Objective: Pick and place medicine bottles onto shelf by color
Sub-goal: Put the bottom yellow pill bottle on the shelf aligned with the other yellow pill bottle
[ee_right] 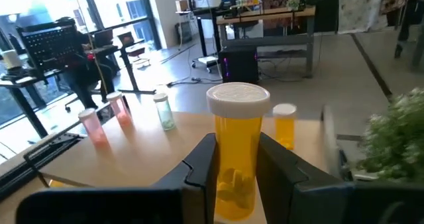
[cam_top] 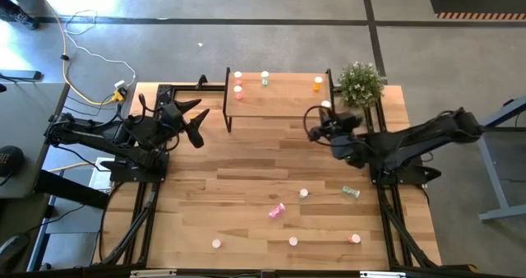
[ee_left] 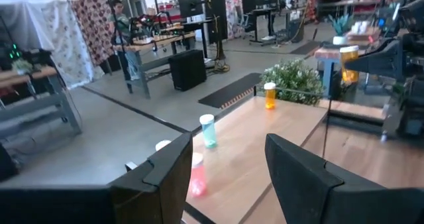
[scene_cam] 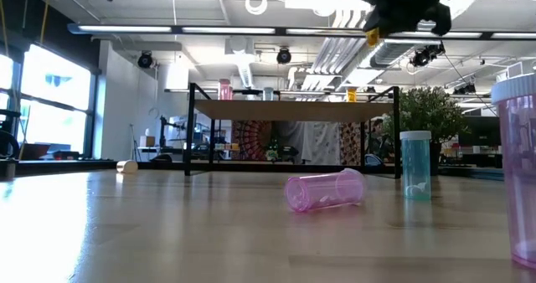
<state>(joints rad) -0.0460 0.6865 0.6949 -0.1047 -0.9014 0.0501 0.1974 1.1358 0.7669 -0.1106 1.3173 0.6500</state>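
Overhead, plank tabletop (cam_top: 246,196), grey floor (cam_top: 288,2).

4 bottles (cam_top: 265,80) on shelf (cam_top: 279,104) — plant (cam_top: 360,84) beside

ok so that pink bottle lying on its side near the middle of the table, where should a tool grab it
Take the pink bottle across the middle of its body, coming straight down from above. It lies flat on the tabletop, so its open end faces sideways and only the round flanks offer opposing surfaces.

Open-plan lab or workshop around my table (cam_top: 246,187): grey concrete floor (cam_top: 246,31) with loose cables (cam_top: 90,60) upper left; exposed ducts (scene_cam: 243,65) and strip lights overhead; desks with monitors (ee_left: 189,2); patterned cloths (ee_left: 89,22) hung behind; large windows (scene_cam: 59,99) at left.
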